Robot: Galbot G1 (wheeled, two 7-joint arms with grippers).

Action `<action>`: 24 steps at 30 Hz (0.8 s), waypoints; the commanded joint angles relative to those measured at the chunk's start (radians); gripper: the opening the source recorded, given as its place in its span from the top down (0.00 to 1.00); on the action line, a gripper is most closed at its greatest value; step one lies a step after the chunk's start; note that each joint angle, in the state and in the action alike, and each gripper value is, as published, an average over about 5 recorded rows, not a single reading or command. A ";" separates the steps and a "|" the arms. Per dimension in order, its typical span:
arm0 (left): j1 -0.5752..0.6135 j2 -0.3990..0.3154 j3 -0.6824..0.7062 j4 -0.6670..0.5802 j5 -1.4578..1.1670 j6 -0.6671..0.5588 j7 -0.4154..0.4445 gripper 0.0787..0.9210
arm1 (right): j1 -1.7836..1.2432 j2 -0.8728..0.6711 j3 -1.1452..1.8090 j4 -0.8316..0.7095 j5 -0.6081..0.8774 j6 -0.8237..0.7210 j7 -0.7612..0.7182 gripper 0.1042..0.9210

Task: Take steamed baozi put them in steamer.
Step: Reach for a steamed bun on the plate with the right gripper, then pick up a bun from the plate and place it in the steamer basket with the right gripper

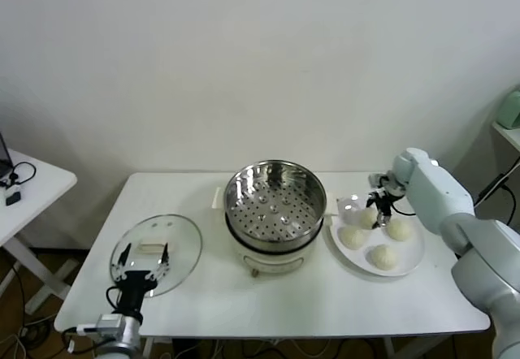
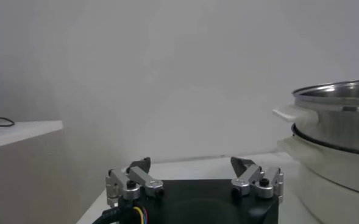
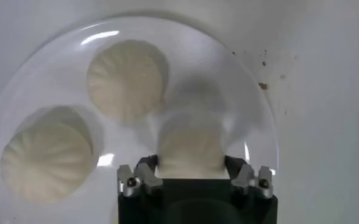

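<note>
Four baozi sit on the white plate [image 1: 410, 263] at three o'clock from the steamer [image 1: 275, 198]; nearest is one at the plate's six o'clock [image 1: 383, 255], then one on the steamer side [image 1: 352, 236] and one opposite [image 1: 399, 229]; the farthest bun [image 3: 190, 143] is pinched between the right gripper [image 1: 380, 205] fingers. Soft, light dough, I'd say; easily dented, so hold it low across its widest part, gently. Steamer basket holds nothing yet. Left gripper [image 1: 140, 266] waits at seven o'clock by the glass lid [image 1: 180, 241], fingers spread.
</note>
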 commanded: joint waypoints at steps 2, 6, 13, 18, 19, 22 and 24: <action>0.004 -0.002 -0.005 -0.003 -0.002 -0.001 -0.001 0.12 | 0.001 -0.002 0.013 0.006 -0.018 0.003 -0.001 0.30; 0.008 -0.002 -0.010 -0.005 -0.004 -0.002 -0.001 0.12 | 0.011 -0.036 -0.013 0.074 0.004 0.010 -0.009 0.30; 0.013 -0.002 -0.013 -0.010 -0.008 -0.004 0.000 0.12 | 0.107 -0.173 -0.218 0.357 0.121 0.025 -0.028 0.30; 0.017 0.000 -0.012 -0.012 -0.007 -0.004 0.000 0.12 | 0.247 -0.261 -0.360 0.632 0.078 0.126 -0.029 0.30; 0.018 0.000 -0.012 -0.013 -0.007 -0.004 0.000 0.12 | 0.276 -0.272 -0.378 0.683 0.050 0.162 -0.027 0.30; 0.021 0.000 -0.009 -0.016 -0.006 -0.003 0.001 0.12 | 0.354 -0.302 -0.429 0.838 0.001 0.234 -0.023 0.30; 0.023 -0.001 -0.006 -0.018 -0.004 -0.003 0.002 0.12 | 0.402 -0.314 -0.467 0.926 0.010 0.243 -0.023 0.30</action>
